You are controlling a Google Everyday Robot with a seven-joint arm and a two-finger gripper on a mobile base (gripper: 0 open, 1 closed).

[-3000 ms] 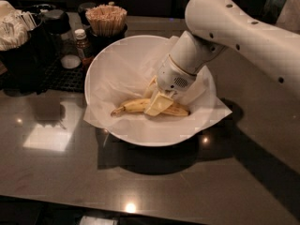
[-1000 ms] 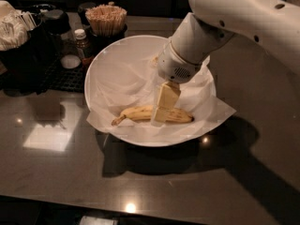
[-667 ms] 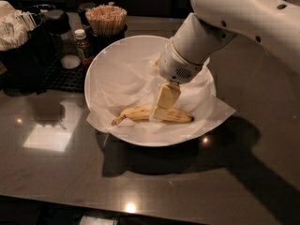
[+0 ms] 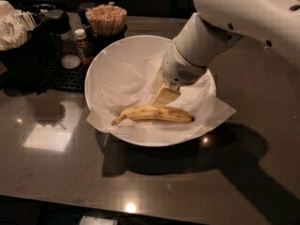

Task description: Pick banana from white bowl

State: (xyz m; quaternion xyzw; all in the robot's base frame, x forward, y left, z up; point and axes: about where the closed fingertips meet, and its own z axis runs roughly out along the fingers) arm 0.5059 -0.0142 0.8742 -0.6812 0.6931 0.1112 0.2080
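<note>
Pincer hovers just over banana in bowl, grip state unclear; banana lies left-right, stem left, tip right.

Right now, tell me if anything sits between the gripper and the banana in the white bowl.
Nothing visible does. The gripper hangs close above the middle of the banana, inside the white bowl, with no object between them. The banana lies uncovered on the paper lining.
</note>
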